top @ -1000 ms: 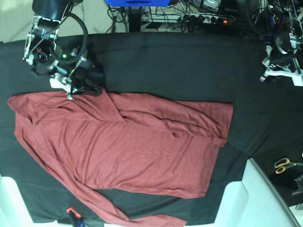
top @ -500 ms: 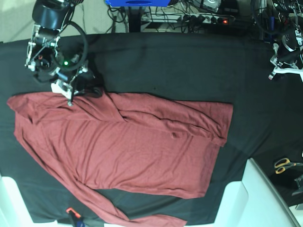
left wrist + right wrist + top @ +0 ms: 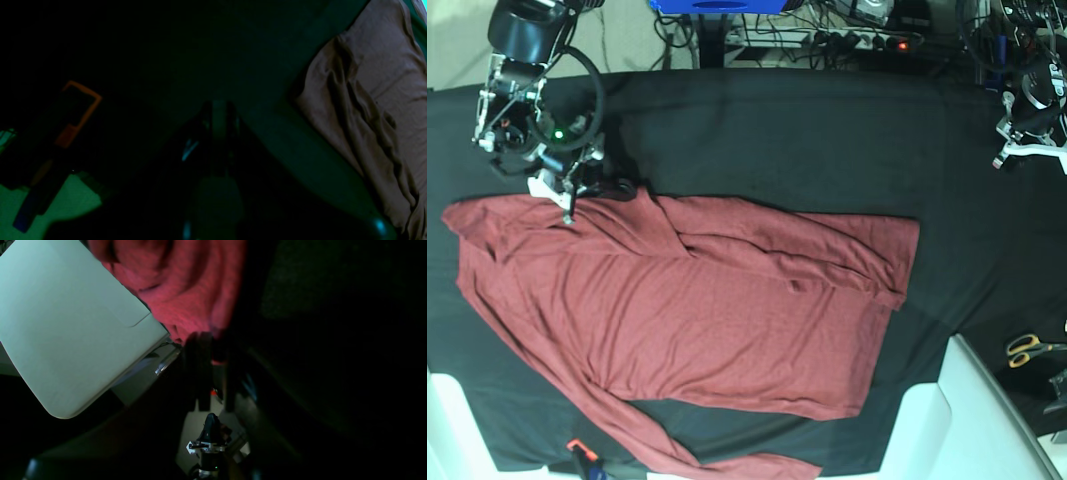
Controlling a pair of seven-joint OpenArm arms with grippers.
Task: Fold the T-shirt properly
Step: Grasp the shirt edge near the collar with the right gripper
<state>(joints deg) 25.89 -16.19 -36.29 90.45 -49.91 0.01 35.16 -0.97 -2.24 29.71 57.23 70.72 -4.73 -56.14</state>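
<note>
The maroon T-shirt lies spread on the black table cloth, with one long sleeve running to the front edge. My right gripper is at the shirt's far left edge. The right wrist view shows this gripper shut on a fold of the red T-shirt fabric, pinched between its dark fingers. My left gripper hovers at the far right of the table, away from the shirt. In the dim left wrist view the left gripper is shut and empty, and the T-shirt lies off to its right.
Yellow-handled scissors lie at the right edge. White panels stand at the front corners. A small orange and black tool sits at the front left. Cables and a power strip run behind the table.
The right gripper has shut on the shirt's far left edge and shifted slightly left. The left arm has drawn back toward the far right corner.
</note>
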